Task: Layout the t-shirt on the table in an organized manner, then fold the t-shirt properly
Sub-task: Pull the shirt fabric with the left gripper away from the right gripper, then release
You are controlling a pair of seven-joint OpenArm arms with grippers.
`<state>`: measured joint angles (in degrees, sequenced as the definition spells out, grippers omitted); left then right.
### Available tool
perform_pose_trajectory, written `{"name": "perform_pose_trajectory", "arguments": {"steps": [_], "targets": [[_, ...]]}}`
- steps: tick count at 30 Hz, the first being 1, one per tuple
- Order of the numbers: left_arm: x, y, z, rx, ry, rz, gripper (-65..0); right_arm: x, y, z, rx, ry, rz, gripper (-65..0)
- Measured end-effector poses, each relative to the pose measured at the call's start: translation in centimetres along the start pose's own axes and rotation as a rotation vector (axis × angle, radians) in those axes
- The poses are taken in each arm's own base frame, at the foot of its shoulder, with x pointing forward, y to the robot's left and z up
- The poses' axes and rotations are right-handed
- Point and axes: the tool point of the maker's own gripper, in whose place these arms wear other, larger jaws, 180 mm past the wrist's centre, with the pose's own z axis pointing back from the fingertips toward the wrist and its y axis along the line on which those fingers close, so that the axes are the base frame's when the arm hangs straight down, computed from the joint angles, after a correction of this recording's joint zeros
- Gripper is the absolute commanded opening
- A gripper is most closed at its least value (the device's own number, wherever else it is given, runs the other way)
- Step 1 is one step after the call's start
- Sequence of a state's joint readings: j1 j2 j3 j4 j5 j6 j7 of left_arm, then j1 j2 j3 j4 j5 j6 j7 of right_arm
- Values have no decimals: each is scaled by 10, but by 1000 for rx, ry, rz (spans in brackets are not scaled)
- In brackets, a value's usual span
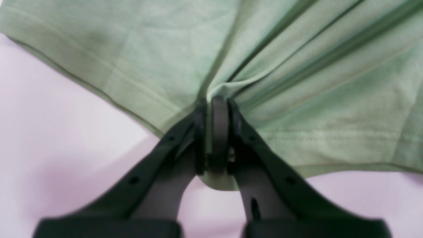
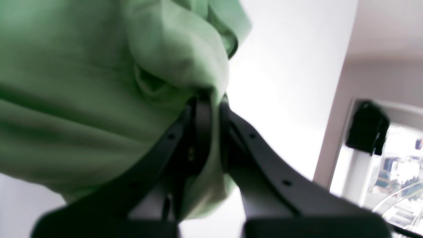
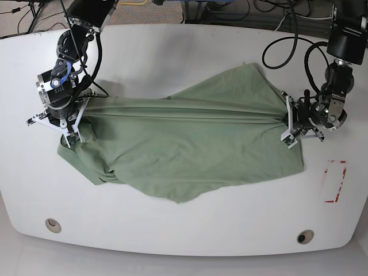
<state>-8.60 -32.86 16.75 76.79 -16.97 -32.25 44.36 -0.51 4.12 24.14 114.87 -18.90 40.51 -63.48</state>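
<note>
The sage-green t-shirt stretches across the middle of the white table, pulled taut between both arms with long creases running left to right. My left gripper is shut on a bunched fold at the hem of the t-shirt; in the base view it sits at the cloth's right end. My right gripper is shut on a thick bunch of the t-shirt, and in the base view it holds the left end. A loose flap hangs toward the table's front edge.
A small red-outlined rectangle is marked on the table right of the cloth. Two round grommet holes lie near the front edge. Cables trail over the back edge behind both arms.
</note>
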Motion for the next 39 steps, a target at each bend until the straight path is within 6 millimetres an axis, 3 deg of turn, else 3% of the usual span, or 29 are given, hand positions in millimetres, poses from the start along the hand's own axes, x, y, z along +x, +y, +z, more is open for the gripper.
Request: {"name": "perform_pose_trajectory", "arguments": {"steps": [5,11,17,20,24,27,34,39], "targets": [[2,-1,-1,-2,-4,5,-639,-17,6,-1,14,40,-51,-498],[3,-3,-2,-1,3,3,-637,-34,6,0,10,79,-76,-493],[18,-2,-4,6,0,-4,-631,-38,9,0,14,90,-74,-491],[31,-8,-5,3,-22,-17,-539,-38,8,0,13,90,-75,-490],[48,-22,-2,-15,-66,-33,-350,-38,9,0,13,91,-74,-490],[61,-23,4,-6,-103,-9,-254,-37,9,0,16,89,-73,-490],[91,-8,26,48,-192,84,-239,-39,9,0,15,98,-74,-490],[97,-10,43,53,-189,25,-240,-40,9,0,15,101,-75,-490]]}}
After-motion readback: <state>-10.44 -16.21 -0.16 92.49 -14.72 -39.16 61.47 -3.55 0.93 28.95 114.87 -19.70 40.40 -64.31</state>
